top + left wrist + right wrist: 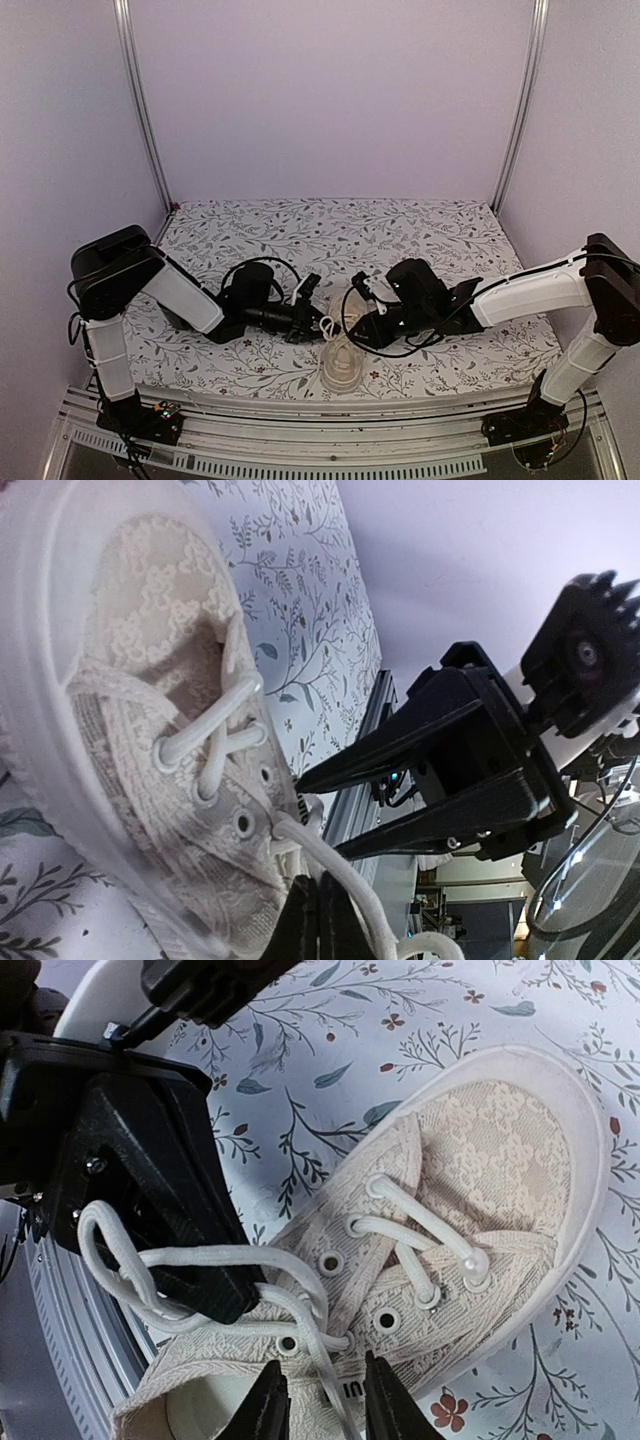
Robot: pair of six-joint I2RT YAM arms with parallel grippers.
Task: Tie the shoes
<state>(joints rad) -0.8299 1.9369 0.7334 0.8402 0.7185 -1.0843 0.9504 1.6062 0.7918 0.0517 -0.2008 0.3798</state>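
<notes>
- Working at the near middle of the surface [430, 232]: the sneaker [480, 1180] lies here with its long axis running near-to-far. The heel opening faces the front rail and the toe points away, as I read the right wrist view.
- Both arms meet over the upper eyelets, one from each flank. Neither is clearly the nearer.
- Left gripper [318, 920]: fingers pressed together. A lace [350, 880] leaves the top eyelet and runs right against the tips. I cannot tell whether it is actually nipped.
- Right gripper [322, 1368]: fingers a little spread. One strand passes through the gap across the shoe's axis, not pinched.
- A loose loop [100, 1250] drapes round the left gripper's tip.
- My judgement: the coming move turns on that strand lying squarely between the right fingers, so closing there should take it.
</notes>
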